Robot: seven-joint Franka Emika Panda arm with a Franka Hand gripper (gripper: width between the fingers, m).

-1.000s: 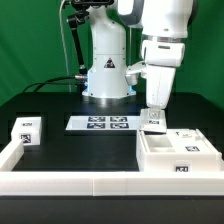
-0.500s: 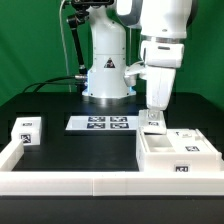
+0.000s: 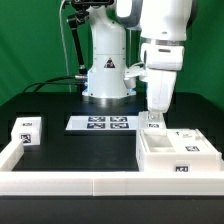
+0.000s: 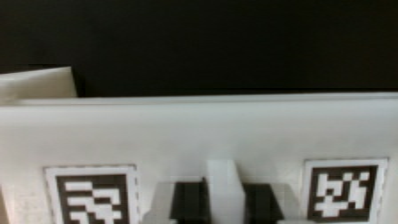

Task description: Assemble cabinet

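The cabinet (image 3: 185, 160) is a large white open box with tags at the exterior view's right, near the front rail. My gripper (image 3: 153, 113) hangs just behind its far left corner. It is shut on a small white tagged part (image 3: 153, 124) that is held at the height of the cabinet's top, at its far edge. In the wrist view the part (image 4: 214, 120) fills the lower half of the frame with two tags showing. My gripper (image 4: 224, 202) has its dark fingers (image 4: 185, 203) on either side of the part's thin white rib.
A small white tagged block (image 3: 27, 131) sits at the exterior view's left. The marker board (image 3: 100, 123) lies in the middle, before the robot base (image 3: 108, 75). Low white border rails (image 3: 70, 183) run along the front and left side.
My gripper has shifted slightly with the small tagged part in it. Nothing else has moved.
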